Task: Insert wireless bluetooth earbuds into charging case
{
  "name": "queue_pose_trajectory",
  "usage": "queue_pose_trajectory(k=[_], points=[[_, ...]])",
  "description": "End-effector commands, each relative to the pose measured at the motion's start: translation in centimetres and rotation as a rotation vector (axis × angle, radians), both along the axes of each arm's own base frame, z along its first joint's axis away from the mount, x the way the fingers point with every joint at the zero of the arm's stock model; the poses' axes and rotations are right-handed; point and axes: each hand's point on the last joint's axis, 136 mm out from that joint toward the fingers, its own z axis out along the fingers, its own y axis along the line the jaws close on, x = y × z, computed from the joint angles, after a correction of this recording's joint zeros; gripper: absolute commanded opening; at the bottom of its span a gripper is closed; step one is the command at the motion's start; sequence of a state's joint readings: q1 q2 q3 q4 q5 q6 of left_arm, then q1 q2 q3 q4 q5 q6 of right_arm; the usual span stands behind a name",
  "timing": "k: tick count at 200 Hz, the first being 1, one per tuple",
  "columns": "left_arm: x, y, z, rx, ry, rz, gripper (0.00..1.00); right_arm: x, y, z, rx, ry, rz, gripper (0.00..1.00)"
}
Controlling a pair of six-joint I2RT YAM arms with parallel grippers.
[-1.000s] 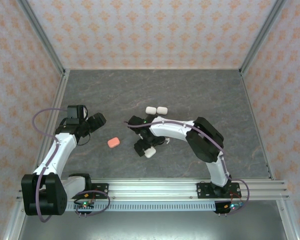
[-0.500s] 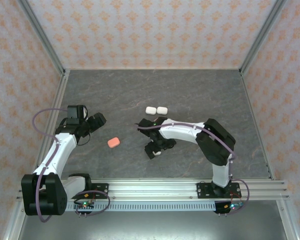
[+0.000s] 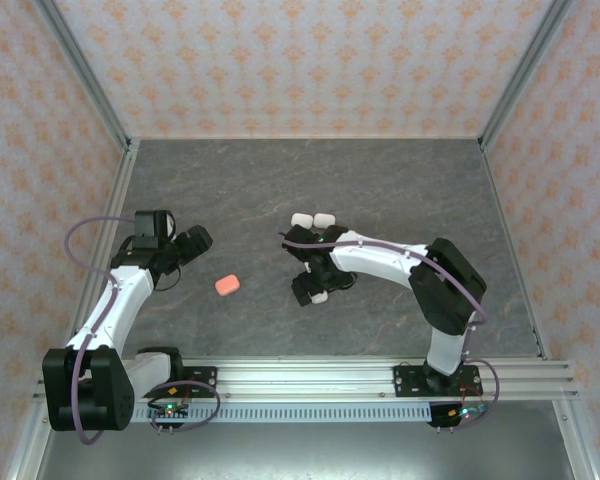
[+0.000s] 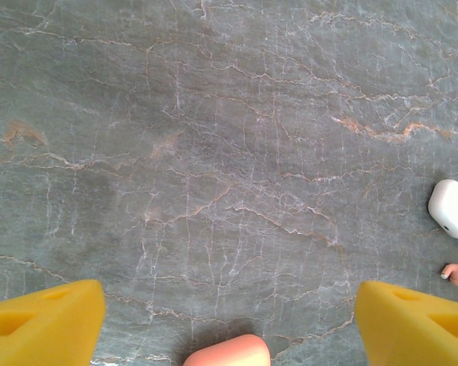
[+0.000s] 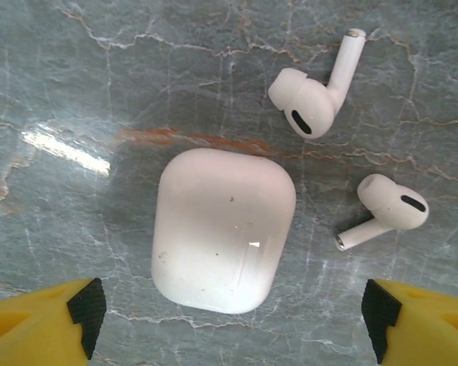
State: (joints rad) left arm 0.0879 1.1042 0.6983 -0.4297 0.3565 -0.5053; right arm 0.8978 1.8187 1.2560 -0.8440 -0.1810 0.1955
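Poised right gripper [image 5: 230,311] nose-down over white case [image 5: 223,229] and two white earbuds [image 5: 311,107], fingers wide apart, empty; angled left gripper [image 4: 229,309] toward pink case [image 4: 225,352], equally wide, empty

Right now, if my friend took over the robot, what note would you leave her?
The left gripper is open and empty, near the pink case.
The right gripper is open and empty, over a white case that looks shut.
Two white earbuds lie loose on the table beside that case. A pink earbud lies loose too. Two more white cases sit farther back.
Done: nothing I can see.
Left: probably open the case and put the earbuds in.
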Motion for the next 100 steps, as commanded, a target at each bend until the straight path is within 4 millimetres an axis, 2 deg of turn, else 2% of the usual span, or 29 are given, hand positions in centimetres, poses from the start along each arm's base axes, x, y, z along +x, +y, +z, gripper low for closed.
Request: queue_pose_trajectory(k=[1, 61, 100], points=[[0.1, 0.3, 0.6, -0.003, -0.008, 0.013, 0.86, 0.4, 0.8, -0.7, 0.009, 0.002, -0.029, 0.83], [0.1, 0.2, 0.9, -0.006, -0.011, 0.015, 0.86, 0.6, 1.1, -3.0, -0.020, 0.026, -0.052, 0.77], [0.1, 0.2, 1.1, -0.012, -0.018, 0.015, 0.86, 0.4, 0.8, -3.8, -0.024, 0.034, -0.069, 0.63]])
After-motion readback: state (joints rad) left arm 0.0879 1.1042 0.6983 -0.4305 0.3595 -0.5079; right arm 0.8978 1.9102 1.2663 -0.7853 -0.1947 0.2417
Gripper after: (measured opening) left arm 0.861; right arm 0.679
